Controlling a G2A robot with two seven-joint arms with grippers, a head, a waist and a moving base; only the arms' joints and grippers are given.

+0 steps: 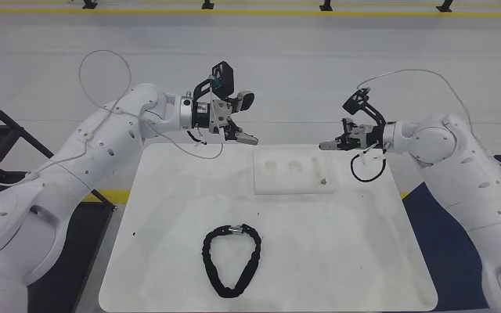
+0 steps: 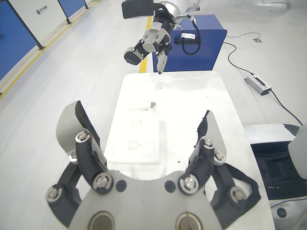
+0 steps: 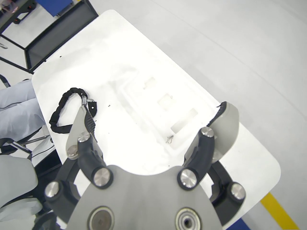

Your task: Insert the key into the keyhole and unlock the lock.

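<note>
The white bench [image 1: 156, 235] takes up most of the top view. The left arm [image 1: 117, 125] comes in from 9 o'clock with its wrist level. Its pincer [image 2: 143, 111] hangs above the bench's far edge at about 12 o'clock, spread wide with nothing in it. The right arm [image 1: 438, 141] comes in from 3 o'clock, and its pincer [image 3: 153, 107] sits above the far edge at about 1 o'clock, tips pointing toward the other pincer. It is also fully spread and empty.

A white foam tray [image 1: 274, 184] with three shallow recesses lies at 1 o'clock from the bench centre, between the two pincers and slightly nearer the robot. The black chain lock [image 1: 207, 254] lies in a closed loop at 7 o'clock, well apart from the tray, with its metal cylinder [image 1: 232, 230] at the loop's 12 o'clock. The small key [image 1: 323, 181] rests on the tray's 3 o'clock end, just below the right pincer and untouched.
</note>
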